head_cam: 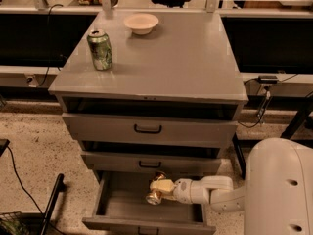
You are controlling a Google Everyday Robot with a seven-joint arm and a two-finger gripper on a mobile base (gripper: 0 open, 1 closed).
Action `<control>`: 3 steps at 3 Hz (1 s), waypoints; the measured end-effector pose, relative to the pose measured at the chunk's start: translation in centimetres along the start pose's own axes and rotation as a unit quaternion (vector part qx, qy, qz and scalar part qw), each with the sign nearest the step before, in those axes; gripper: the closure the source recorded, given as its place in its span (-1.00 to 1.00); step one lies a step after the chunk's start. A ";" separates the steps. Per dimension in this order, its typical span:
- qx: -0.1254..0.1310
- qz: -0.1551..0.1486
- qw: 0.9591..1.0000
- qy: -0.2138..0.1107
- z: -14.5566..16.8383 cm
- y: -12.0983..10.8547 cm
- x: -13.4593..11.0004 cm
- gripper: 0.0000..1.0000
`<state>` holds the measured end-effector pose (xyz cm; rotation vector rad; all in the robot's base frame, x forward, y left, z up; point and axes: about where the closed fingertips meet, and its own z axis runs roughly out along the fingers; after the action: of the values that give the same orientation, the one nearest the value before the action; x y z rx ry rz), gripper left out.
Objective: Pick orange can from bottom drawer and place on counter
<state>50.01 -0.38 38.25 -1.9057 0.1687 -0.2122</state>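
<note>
Down in the pulled-out bottom drawer [117, 204], the gripper [157, 187] comes in from the right on its white arm [208, 192], and its fingers look clamped around the orange can [153, 198]. The can lies tipped on its side with a silver end facing out toward the front left, over the middle of the grey tray and just under the middle drawer [149, 163]; can't tell if it's touching the drawer floor. Up on the counter [186, 62] there's a green can [100, 49] standing upright near the left edge and a small white bowl [141, 22] further back, both well apart from the gripper.
</note>
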 end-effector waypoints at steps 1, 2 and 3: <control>-0.009 -0.091 0.994 -0.051 0.1 -3.9 -2.5 1.00; 0.001 -0.185 0.978 -0.096 -0.7 -10.1 -5.7 1.00; 0.037 -0.253 0.960 -0.113 -3.3 -17.6 -7.2 1.00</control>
<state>42.53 4.11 55.47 -1.8517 -0.4799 -0.3355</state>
